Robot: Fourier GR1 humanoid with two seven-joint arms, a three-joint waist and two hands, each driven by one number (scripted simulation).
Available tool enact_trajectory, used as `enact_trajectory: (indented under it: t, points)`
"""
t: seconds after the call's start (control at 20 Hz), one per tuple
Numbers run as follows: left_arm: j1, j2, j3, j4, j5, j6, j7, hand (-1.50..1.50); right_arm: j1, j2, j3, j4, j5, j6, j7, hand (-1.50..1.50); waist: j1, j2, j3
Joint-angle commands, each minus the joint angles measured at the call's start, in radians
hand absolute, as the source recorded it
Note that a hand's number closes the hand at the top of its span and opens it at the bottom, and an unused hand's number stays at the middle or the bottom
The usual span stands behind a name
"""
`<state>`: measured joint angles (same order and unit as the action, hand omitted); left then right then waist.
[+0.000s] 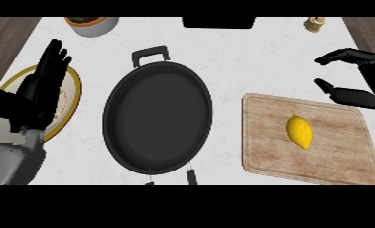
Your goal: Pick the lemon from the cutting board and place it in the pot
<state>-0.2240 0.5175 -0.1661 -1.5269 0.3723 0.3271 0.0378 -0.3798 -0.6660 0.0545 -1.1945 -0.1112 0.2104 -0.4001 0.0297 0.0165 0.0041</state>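
Yellow oval lemon [299,131] is seen lying on the pale wooden cutting board [330,160], right of the wide black pot [157,118]. Above the board, the right hand [350,76] is held open and empty. A downward reach and grasp are judged next. The left hand [44,85] rests open, fingers up.

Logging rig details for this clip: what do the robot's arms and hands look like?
The left hand is black with slim, segmented fingers on a grey metallic forearm. The right hand is equally black; its forearm lies out of view. No cables, markings or sleeves show.
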Motion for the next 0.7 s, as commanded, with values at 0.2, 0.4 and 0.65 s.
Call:
enact_trajectory:
  t: [0.2, 0.4, 0.65]
  points:
    - [-0.003, -0.062, -0.011, -0.068, -0.006, 0.070, 0.073, 0.00, -0.022, -0.038, -0.077, 0.402, 0.046, 0.153, -0.542, -1.50, 0.008, -0.006, 0.001]
    - [0.032, -0.061, 0.016, -0.047, -0.013, 0.036, 0.061, 0.00, -0.095, -0.059, -0.023, 0.445, 0.140, 0.199, -0.588, -1.50, -0.010, -0.012, -0.003]
    - [-0.016, -0.041, 0.027, -0.061, -0.015, 0.042, 0.110, 0.00, -0.156, -0.166, 0.119, 0.312, 0.231, 0.299, -0.377, -1.50, -0.014, -0.017, -0.005]
